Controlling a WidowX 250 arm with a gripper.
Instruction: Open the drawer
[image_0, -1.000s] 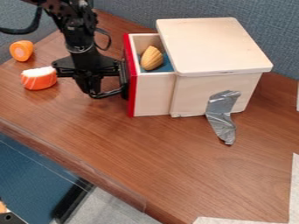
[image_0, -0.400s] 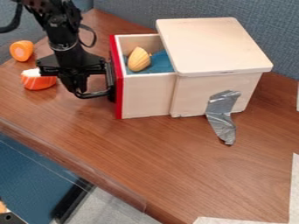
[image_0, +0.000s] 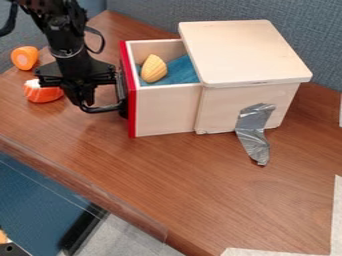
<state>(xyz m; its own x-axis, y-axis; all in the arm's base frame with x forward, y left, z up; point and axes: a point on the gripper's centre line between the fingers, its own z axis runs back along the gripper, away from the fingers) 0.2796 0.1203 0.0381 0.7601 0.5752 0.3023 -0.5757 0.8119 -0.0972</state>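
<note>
My black gripper (image_0: 83, 102) is at the upper left, right beside the red front of the drawer (image_0: 160, 110), at its black handle (image_0: 122, 95). It holds the handle. The drawer stands well out to the left from the pale wooden box (image_0: 244, 55). Inside the drawer lie a yellow shell-shaped toy (image_0: 153, 69) and a blue cloth-like lining (image_0: 179, 71).
An orange-and-white sushi toy (image_0: 44, 93) lies just left of the gripper, with an orange round piece (image_0: 25, 58) behind it. Grey tape (image_0: 254, 135) runs from the box onto the table (image_0: 200, 185). A blue-grey partition (image_0: 150, 15) stands behind.
The drawer has slid further out to the left, with the shell toy in it. My gripper has moved left along with the drawer front, closer over the sushi toy.
</note>
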